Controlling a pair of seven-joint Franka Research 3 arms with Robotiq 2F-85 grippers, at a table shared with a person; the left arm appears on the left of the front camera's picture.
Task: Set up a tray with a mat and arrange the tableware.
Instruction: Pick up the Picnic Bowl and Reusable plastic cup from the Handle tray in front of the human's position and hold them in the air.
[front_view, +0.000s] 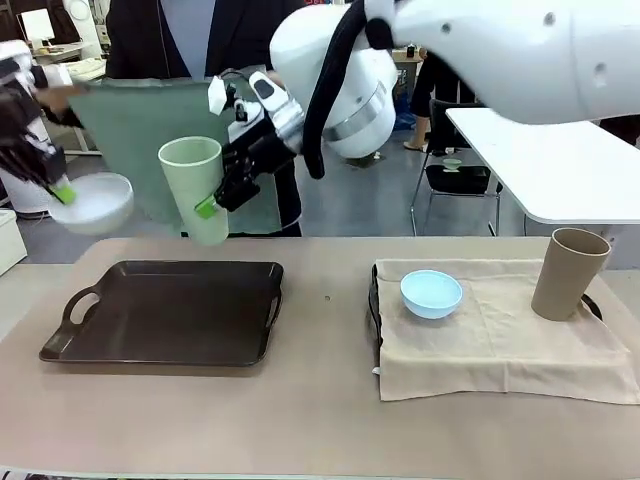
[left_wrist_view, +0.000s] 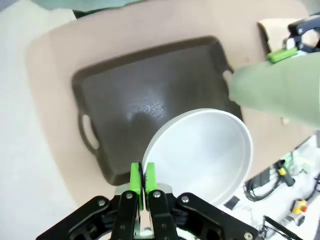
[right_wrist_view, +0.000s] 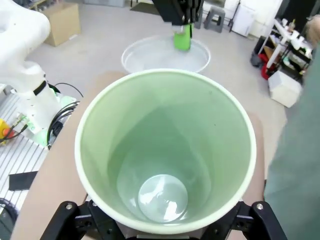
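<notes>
On my far left, the left gripper (front_view: 60, 190) has its fingers pressed together on the rim of the white bowl (front_view: 95, 203), holding it in the air beyond the table's left end. From the left wrist camera I see the green pads (left_wrist_view: 135, 176) pinching that rim, with the dark tray (left_wrist_view: 145, 100) below. That tray sits bare on the table's left half. Behind it a person holds up a green mat (front_view: 130, 120). Above the tray's far edge, my right gripper (front_view: 215, 195) grips the pale green cup (front_view: 198, 188) across its body, fingers spread wide around it, cup off the table and tilted a little. The right wrist camera looks straight down into the cup (right_wrist_view: 165, 150). Further right, a beige cloth (front_view: 500, 340) covers a second tray; the light blue bowl (front_view: 431, 293) rests on it, and the tan-brown cup (front_view: 568, 273) stands upright near its far right corner.
</notes>
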